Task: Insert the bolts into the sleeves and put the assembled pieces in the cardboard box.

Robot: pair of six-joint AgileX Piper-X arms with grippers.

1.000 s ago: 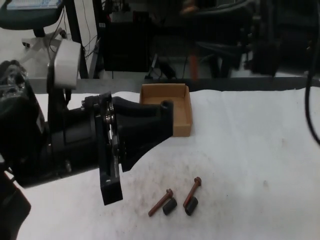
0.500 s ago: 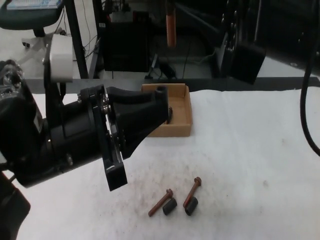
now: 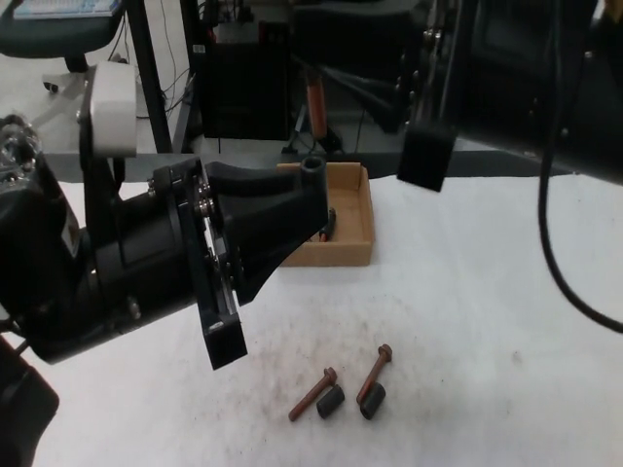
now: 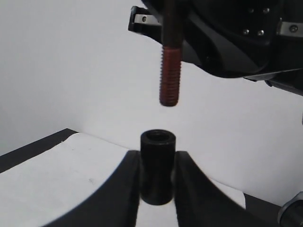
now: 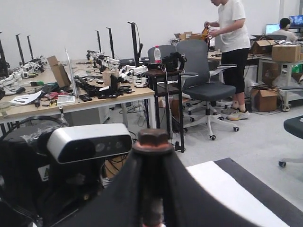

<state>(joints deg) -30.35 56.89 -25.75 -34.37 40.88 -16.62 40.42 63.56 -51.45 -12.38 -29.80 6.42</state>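
- Left gripper (image 4: 157, 161) in the left wrist view: its two dark fingers (image 4: 118, 189) are pinching a black cylindrical sleeve (image 4: 157, 165) between them. The sleeve stands upright with its bore open to the top.
- Straight above that bore hangs a reddish-brown threaded bolt (image 4: 169, 71), thread end down. It is lined up with the sleeve but clear of it, with a gap between tip and rim.
- Right gripper (image 5: 152, 161) in its own wrist view: the fingers (image 5: 113, 198) are clamped on the bolt's shank, and the bolt's head (image 5: 152, 140) sits just past the fingertips.
- From the high view, the left arm comes in low across the white-covered bench (image 3: 487, 321), carrying the sleeve (image 3: 311, 165) up above the bench, at the far-left corner of the box in this view. The bolt (image 3: 314, 97) hangs above it from the right arm.
- The open brown cardboard box (image 3: 352, 255) sits on the bench just behind the left arm. A dark piece (image 3: 329, 222) lies inside it, half hidden by the arm; what it is I cannot tell.
- Near the front edge of the bench lies a loose reddish bolt (image 3: 313, 393) with a loose black sleeve (image 3: 331, 401) just beside it. Close to that pair is a second loose bolt (image 3: 374, 368) with a second loose sleeve (image 3: 372, 400) at its near end.
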